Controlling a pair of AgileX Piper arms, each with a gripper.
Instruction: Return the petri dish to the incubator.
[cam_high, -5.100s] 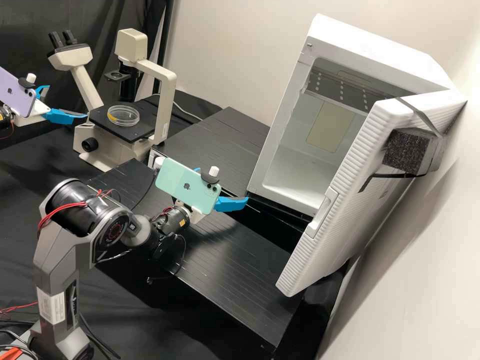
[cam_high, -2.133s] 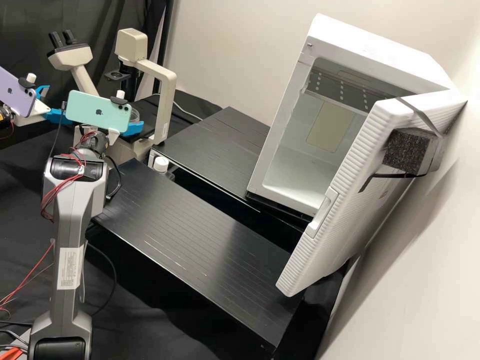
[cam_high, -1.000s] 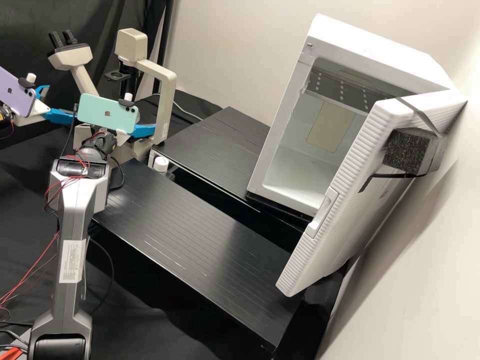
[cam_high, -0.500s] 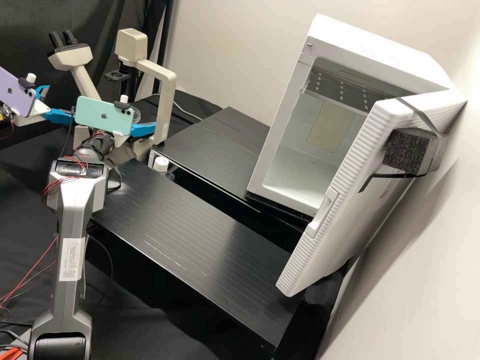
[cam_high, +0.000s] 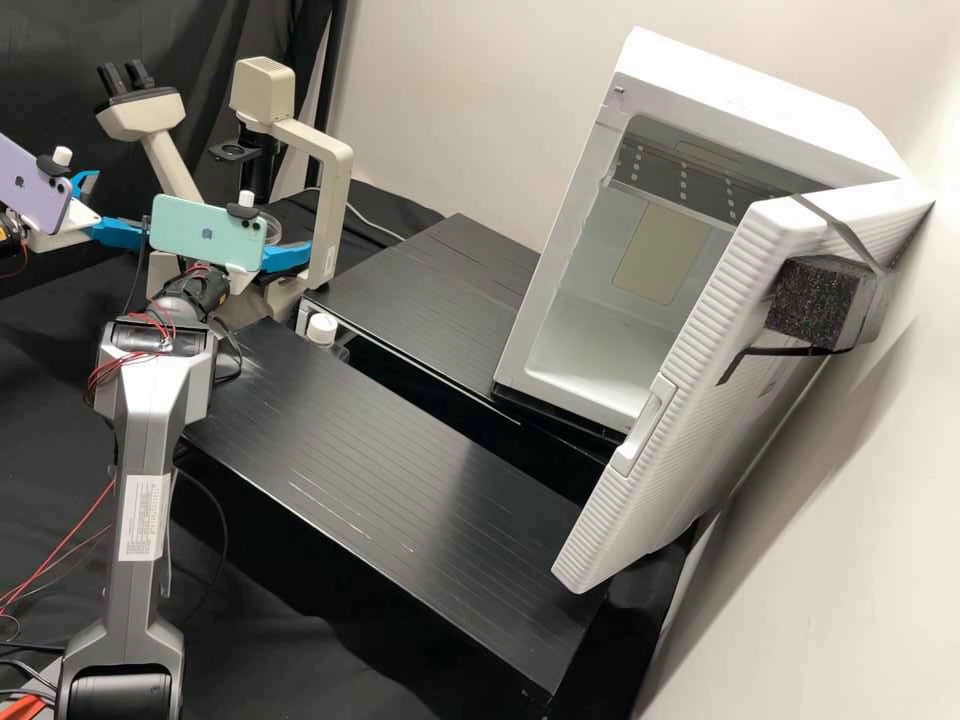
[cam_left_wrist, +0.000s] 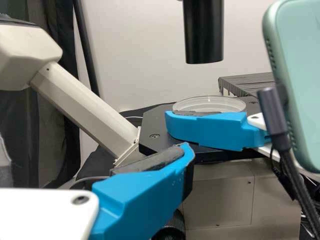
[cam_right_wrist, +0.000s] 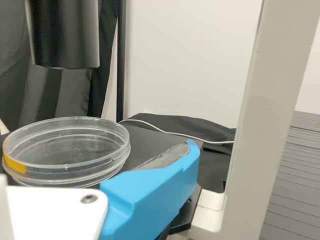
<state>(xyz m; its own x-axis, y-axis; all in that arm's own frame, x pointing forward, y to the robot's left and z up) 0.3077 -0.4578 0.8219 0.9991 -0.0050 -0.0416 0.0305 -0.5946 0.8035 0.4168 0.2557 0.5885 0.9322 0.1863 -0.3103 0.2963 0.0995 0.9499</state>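
Clear round petri dish (cam_right_wrist: 65, 150) sits on the black stage (cam_right_wrist: 150, 140); your right arm bends toward it, white blue-fingered right tool (cam_high: 287, 257) parted, gripping nothing, like your left tool (cam_high: 120, 205). The right wrist view shows the dish's yellow patch (cam_right_wrist: 14, 162).

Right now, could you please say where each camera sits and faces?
High: fixed off the arms, looking forward and down on microscope and incubator; both arms show.
Left wrist: on that arm, facing the stage; one finger of each arm shows.
Right wrist: on that arm, facing the dish; right finger shows.
All three share the dish.
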